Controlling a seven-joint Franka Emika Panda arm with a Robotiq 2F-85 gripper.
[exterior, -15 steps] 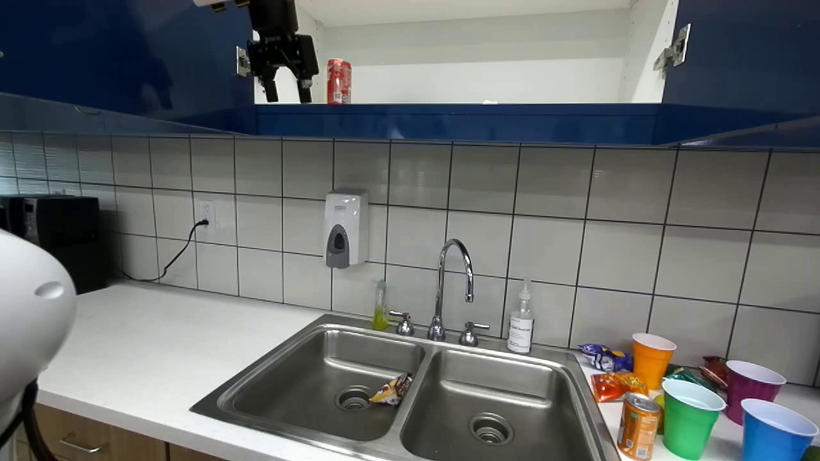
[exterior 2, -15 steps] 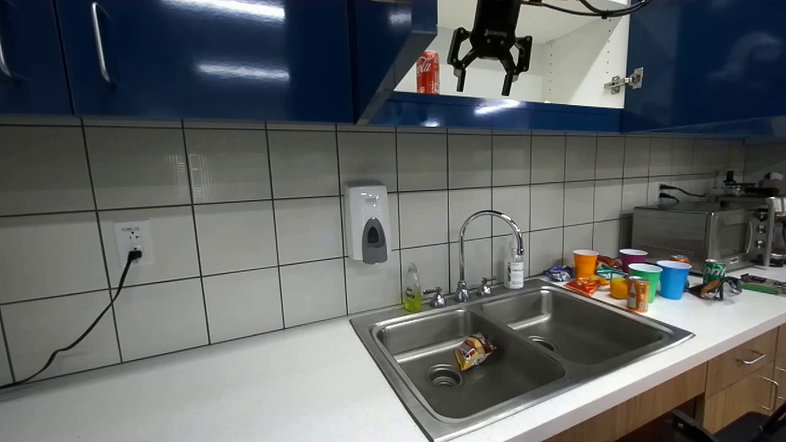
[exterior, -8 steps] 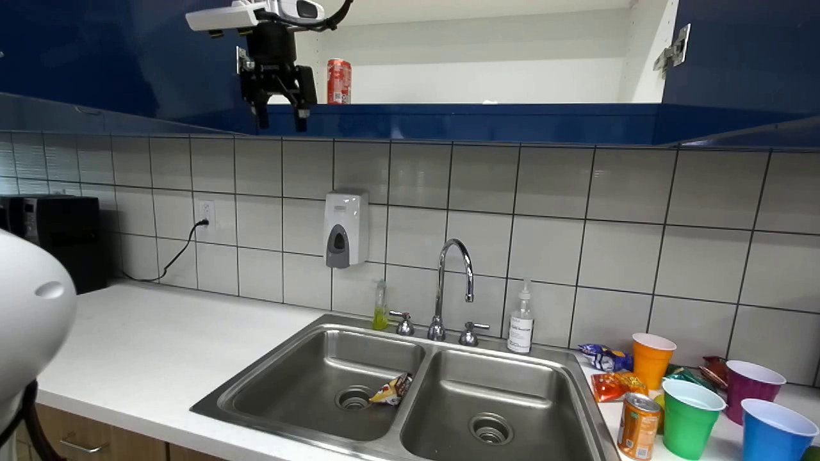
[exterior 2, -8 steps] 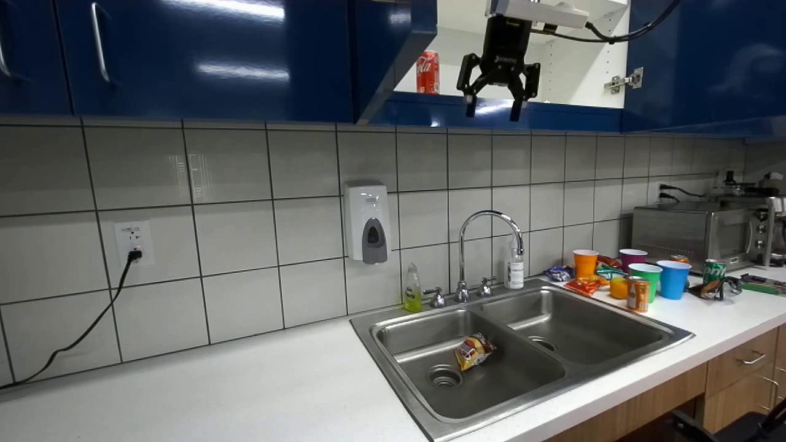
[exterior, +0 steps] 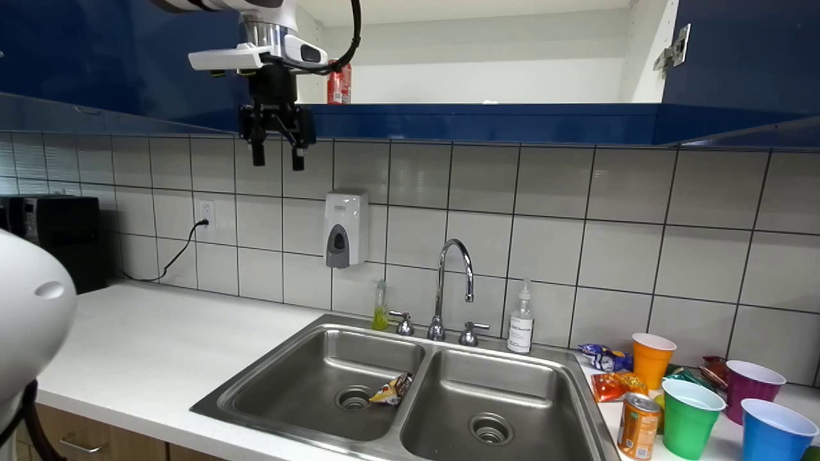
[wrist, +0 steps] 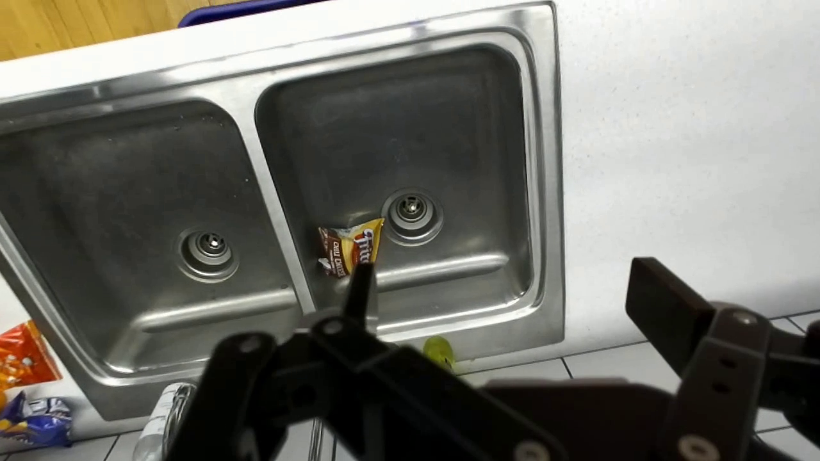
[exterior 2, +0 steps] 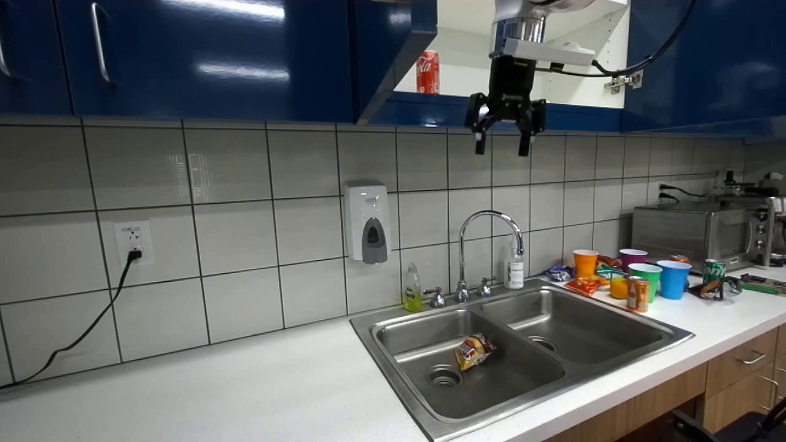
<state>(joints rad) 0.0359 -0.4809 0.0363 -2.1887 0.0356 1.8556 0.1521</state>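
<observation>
My black gripper (exterior: 278, 162) is open and empty, pointing down in the air just below the cabinet's bottom edge. It also shows in an exterior view (exterior 2: 502, 150). In the wrist view its fingers (wrist: 503, 278) stand wide apart above the double steel sink (wrist: 548, 192). A yellow and brown chip bag (wrist: 351, 246) lies in a basin beside the drain, partly behind a fingertip there; it shows in both exterior views (exterior: 392, 389) (exterior 2: 474, 352). A red cola can (exterior 2: 428, 72) stands upright on the open cabinet's shelf; the arm's cable partly covers it in an exterior view (exterior: 339, 89).
A tall faucet (exterior: 442, 288) and a green soap bottle (exterior 2: 413, 296) stand behind the sink. A dispenser (exterior 2: 367, 221) hangs on the tiles. Cups (exterior: 692, 416), an orange can (exterior: 638, 426) and wrappers (exterior: 605, 358) crowd the counter beside it. Blue cabinet doors (exterior 2: 393, 55) stand open.
My gripper has moved down from in front of the cabinet opening to below its bottom edge, staying open. More of the arm now shows above it. The other things have not moved.
</observation>
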